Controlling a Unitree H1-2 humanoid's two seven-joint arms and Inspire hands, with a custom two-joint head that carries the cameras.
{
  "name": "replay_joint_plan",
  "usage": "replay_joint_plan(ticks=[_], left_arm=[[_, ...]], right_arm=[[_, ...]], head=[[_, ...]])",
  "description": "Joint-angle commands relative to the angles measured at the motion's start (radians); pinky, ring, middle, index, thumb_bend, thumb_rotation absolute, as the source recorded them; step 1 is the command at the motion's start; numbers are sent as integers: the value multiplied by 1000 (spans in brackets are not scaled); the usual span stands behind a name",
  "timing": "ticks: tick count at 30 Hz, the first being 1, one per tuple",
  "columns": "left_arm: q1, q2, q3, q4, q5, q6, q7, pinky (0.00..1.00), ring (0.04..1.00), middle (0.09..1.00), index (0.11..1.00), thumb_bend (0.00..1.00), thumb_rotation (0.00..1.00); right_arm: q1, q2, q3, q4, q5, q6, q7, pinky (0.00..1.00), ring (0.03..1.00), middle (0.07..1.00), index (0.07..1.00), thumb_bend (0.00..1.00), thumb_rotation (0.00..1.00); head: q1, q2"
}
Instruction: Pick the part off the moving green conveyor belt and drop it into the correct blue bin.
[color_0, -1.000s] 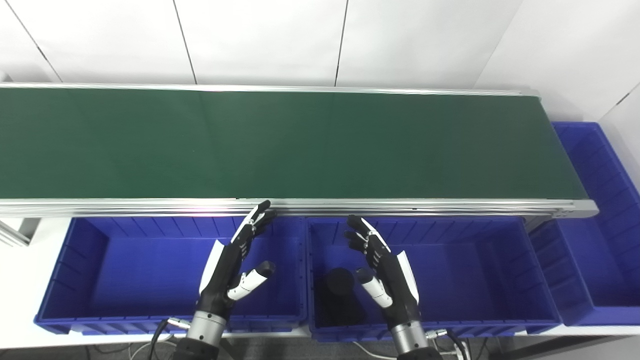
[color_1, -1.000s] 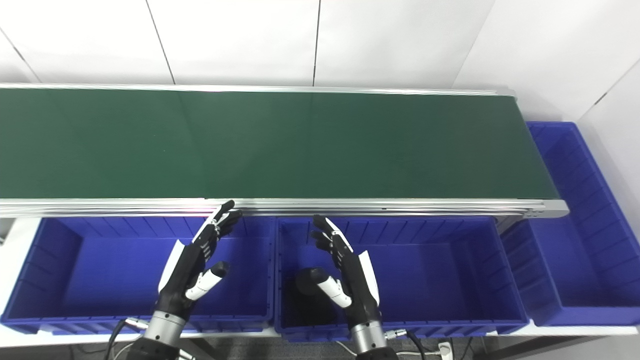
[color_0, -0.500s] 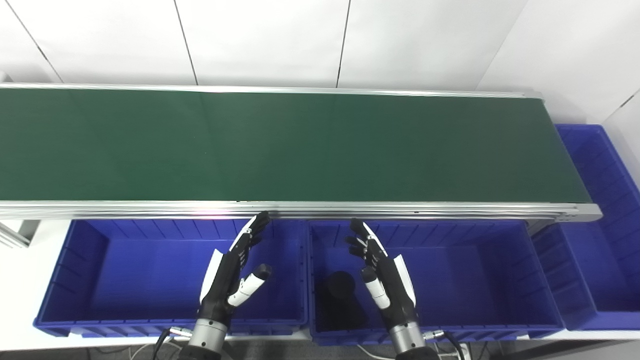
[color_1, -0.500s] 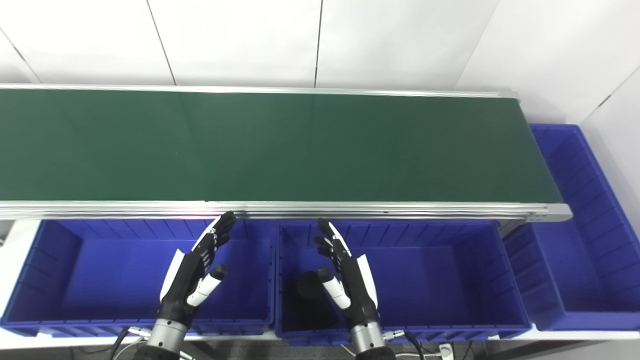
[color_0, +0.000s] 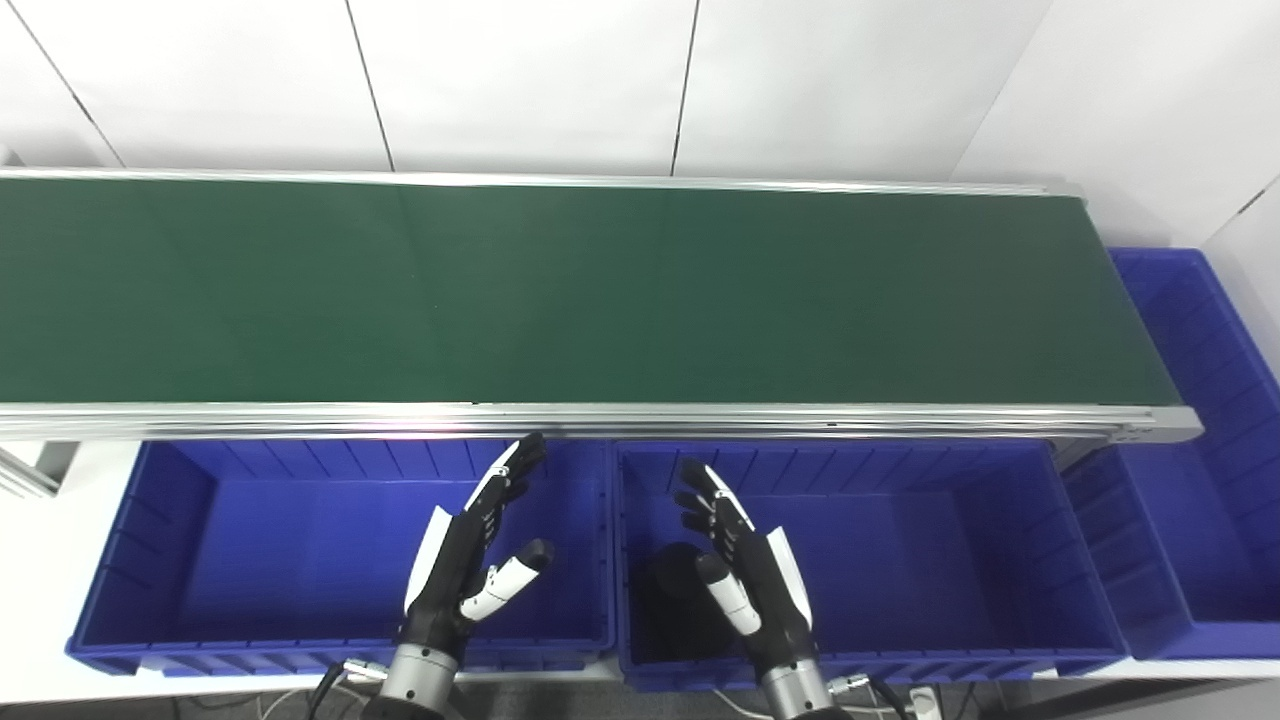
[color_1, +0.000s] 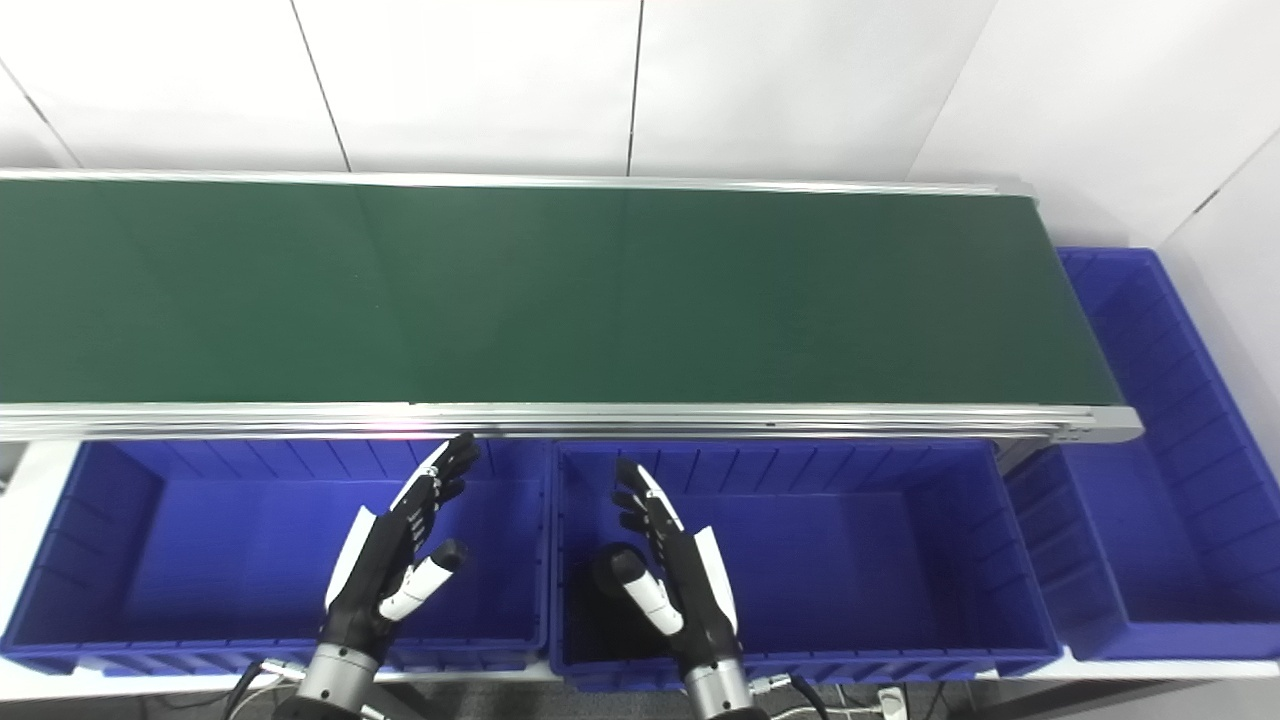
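Observation:
The green conveyor belt (color_0: 560, 290) runs across the view and carries no part. A black cylindrical part (color_0: 672, 600) lies in the middle blue bin (color_0: 950, 560), at its left end. My left hand (color_0: 470, 555) is open and empty over the right end of the left blue bin (color_0: 250, 540). My right hand (color_0: 745, 575) is open and empty over the left part of the middle bin, just right of the black part and partly in front of it.
A third blue bin (color_0: 1190, 420) stands past the belt's right end. An aluminium rail (color_0: 700, 412) runs along the belt's near edge, just above the bins. White wall panels stand behind the belt.
Both hands have drawn back toward me and sit lower in the picture; the right hand has also shifted a little left. The view has shifted slightly. The black part has stayed in the middle bin.

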Motion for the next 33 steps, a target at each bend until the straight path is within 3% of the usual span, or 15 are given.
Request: replay_joint_plan(ticks=[1, 16, 21, 25, 33], left_arm=[[-20, -2, -10, -9, -14, -45, 23, 923, 924, 899, 900, 837, 833], [-27, 24, -34, 4, -23, -45, 51, 910, 916, 903, 911, 827, 843], [-34, 39, -60, 28, -17, -45, 79, 895, 904, 895, 914, 813, 858], [-42, 48, -84, 51, -26, -45, 103, 888, 894, 885, 906, 827, 860], [-47, 59, -107, 56, -40, -45, 117, 913, 912, 889, 906, 833, 854]], right_arm=[[-16, -3, 10, -7, 8, -60, -22, 856, 879, 936, 926, 968, 971], [-63, -19, 76, 51, 1, -60, -93, 843, 886, 936, 939, 993, 973], [-71, -25, 103, 82, 10, -60, -118, 852, 895, 942, 940, 994, 964], [-82, -34, 130, 119, 18, -60, -144, 847, 891, 940, 937, 995, 964], [-91, -44, 158, 133, 33, -60, -167, 843, 879, 944, 920, 992, 947]], head=[[4, -2], [0, -43], [-19, -111], [-28, -137], [-27, -135]])
